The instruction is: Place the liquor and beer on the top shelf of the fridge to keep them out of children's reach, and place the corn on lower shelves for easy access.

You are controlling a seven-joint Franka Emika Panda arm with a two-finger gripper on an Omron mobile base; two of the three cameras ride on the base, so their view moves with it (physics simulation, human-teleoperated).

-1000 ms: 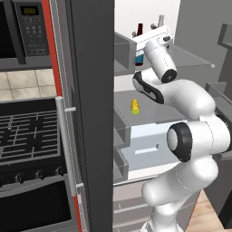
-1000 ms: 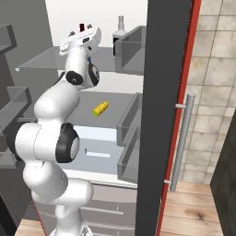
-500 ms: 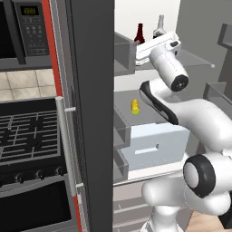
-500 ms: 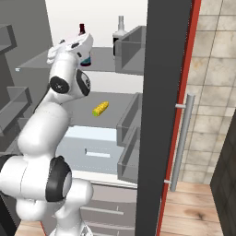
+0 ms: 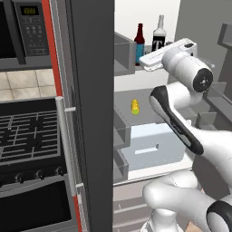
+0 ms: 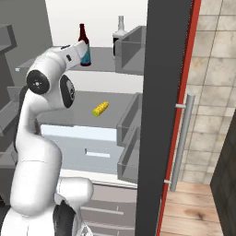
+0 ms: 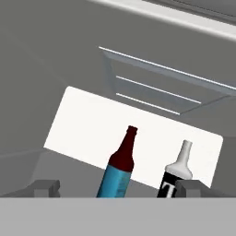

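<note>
Beer (image 5: 139, 43) upright on top shelf (image 6: 99, 67) of fridge (image 5: 93, 113) | liquor (image 5: 159, 35) upright just beside beer | corn (image 6: 101, 109) on lower shelf below beer | gripper (image 7: 117, 186) released, fingers apart, near beer, holding nothing

The white arm rises from the lower right of the left base view, folds at a dark elbow near the middle right, and reaches to the upper middle of the frame. In the right base view it climbs along the left side and bends to the upper left. In the hand view the gripper (image 7: 117, 189) has its jaws wide apart, one fingertip (image 7: 44, 188) at lower left, the other at lower right, with nothing between them.
</note>
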